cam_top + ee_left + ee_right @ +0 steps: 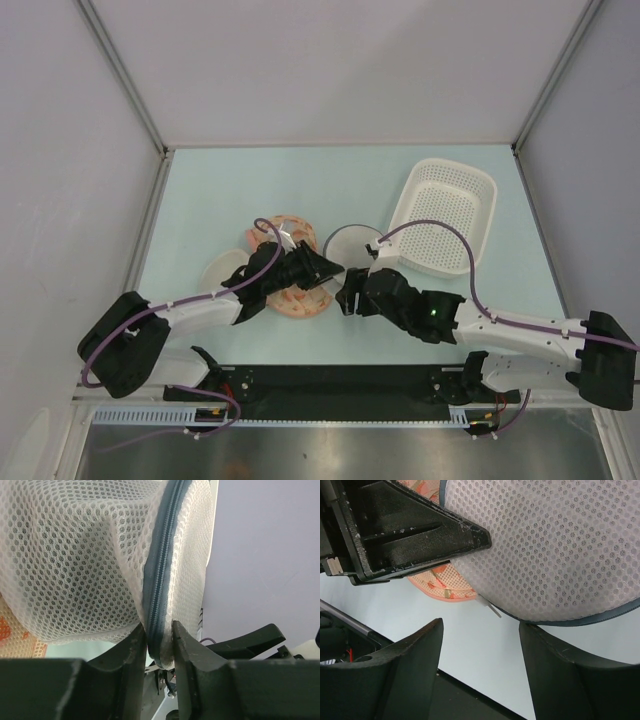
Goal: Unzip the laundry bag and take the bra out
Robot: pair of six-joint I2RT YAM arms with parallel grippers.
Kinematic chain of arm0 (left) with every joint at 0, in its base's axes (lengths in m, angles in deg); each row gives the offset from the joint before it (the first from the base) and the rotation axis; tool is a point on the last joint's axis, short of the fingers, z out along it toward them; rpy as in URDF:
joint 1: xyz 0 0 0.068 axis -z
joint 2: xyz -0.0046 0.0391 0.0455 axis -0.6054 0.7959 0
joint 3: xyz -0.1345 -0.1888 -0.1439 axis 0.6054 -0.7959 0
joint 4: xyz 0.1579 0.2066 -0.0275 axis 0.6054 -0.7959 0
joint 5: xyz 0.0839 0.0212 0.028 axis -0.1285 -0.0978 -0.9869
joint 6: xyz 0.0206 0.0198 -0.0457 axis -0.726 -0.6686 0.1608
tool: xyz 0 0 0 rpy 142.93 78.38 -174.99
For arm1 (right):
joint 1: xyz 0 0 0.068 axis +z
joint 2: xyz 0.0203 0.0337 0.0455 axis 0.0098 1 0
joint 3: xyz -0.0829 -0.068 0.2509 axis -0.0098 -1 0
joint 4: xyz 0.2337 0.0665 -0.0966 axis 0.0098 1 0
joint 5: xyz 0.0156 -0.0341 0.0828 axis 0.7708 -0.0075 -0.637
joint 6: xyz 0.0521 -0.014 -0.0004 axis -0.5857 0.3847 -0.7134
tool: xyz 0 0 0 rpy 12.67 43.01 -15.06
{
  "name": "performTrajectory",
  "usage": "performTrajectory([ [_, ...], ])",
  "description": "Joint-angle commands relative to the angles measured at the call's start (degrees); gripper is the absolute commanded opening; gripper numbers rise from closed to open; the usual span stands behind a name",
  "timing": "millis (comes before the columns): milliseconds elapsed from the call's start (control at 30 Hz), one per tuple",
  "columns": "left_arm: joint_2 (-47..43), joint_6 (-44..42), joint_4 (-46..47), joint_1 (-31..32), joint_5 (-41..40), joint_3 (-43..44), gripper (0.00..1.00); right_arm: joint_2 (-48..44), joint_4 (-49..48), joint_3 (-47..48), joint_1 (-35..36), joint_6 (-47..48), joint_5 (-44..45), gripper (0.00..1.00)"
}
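Left gripper [336,268], seen from above, reaches right on a low, outstretched arm to the rim of the laundry bag [352,243] at mid-table. The right gripper [346,292] sits just beside that rim on its near side. In the left wrist view, the fingers are clamped on the navy zipper band [159,570], which runs straight away from them. In the right wrist view, the jaws gape empty below the bag's rim, with a small white tab [489,608], possibly the pull, just ahead. No bra shows; it is likely inside.
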Motion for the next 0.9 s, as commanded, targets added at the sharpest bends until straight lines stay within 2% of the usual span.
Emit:
performTrajectory([
  [0,-0.2,-1.6,0.6,0.3,0.4,0.3,0.27,0.6,-4.5,-1.0,-0.5,-1.1,0.7,0.65],
  [100,0.4,-1.6,0.6,0.3,0.9,0.7,0.24,0.9,-6.8,-2.0,-0.8,-1.3,0.5,0.61],
  [400,0.9,-0.8,0.4,0.3,1.3,1.0,0.01,2.8,-8.6,-3.3,-1.3,-2.0,1.1,0.56],
  [567,0.4,0.1,-0.4,0.3,0.3,1.0,0.0,2.1,-8.8,-3.9,-1.2,-4.0,1.6,0.53],
  [867,0.1,2.0,0.5,0.3,0.9,0.9,0.0,1.8,-14.6,-6.3,-1.1,-4.1,1.9,0.49],
])
